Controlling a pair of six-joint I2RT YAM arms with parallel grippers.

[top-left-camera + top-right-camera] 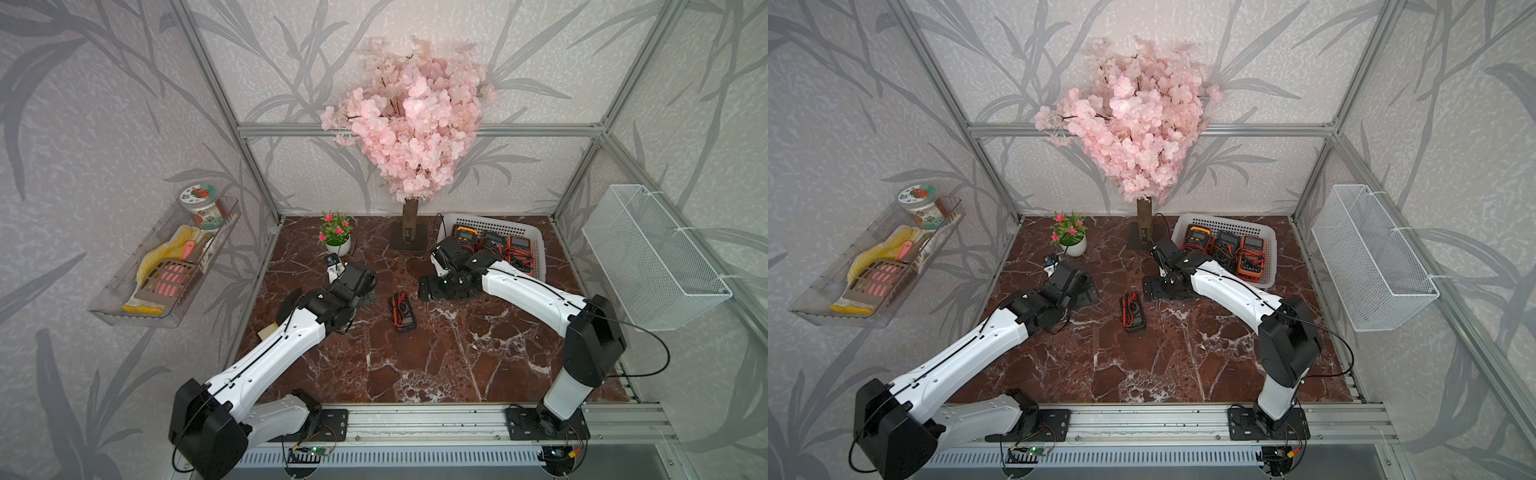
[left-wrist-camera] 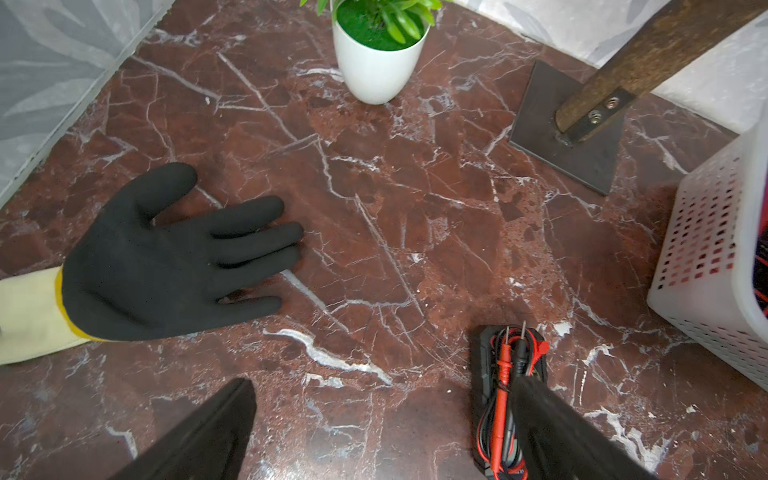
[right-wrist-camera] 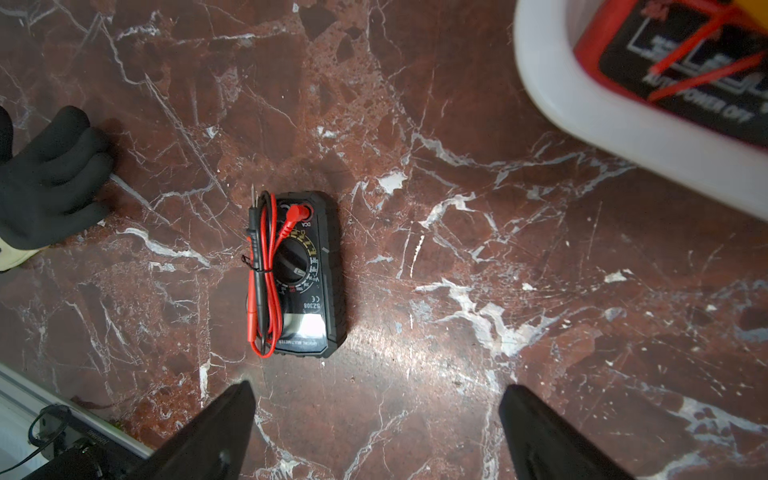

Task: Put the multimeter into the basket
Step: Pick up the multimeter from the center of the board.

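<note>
A black multimeter [image 1: 401, 312] [image 1: 1132, 311] lies flat on the marble table with red and black leads bundled on top of it. The white basket [image 1: 498, 222] [image 1: 1225, 220] stands at the back right and holds three other multimeters. My left gripper [image 1: 365, 297] [image 2: 382, 386] is open just left of the black multimeter [image 2: 494, 374], which one finger partly covers in the left wrist view. My right gripper [image 1: 428, 289] [image 3: 378, 388] hangs open between the multimeter [image 3: 307, 270] and the basket [image 3: 582, 104], with nothing between its fingers.
A black glove with a cream cuff [image 2: 166, 257] lies on the table left of the left gripper. A white potted plant [image 1: 336, 237] and the pink tree's base plate [image 1: 409, 239] stand at the back. A wire-mesh bin [image 1: 652, 257] and a clear tray [image 1: 166, 266] hang on the side walls.
</note>
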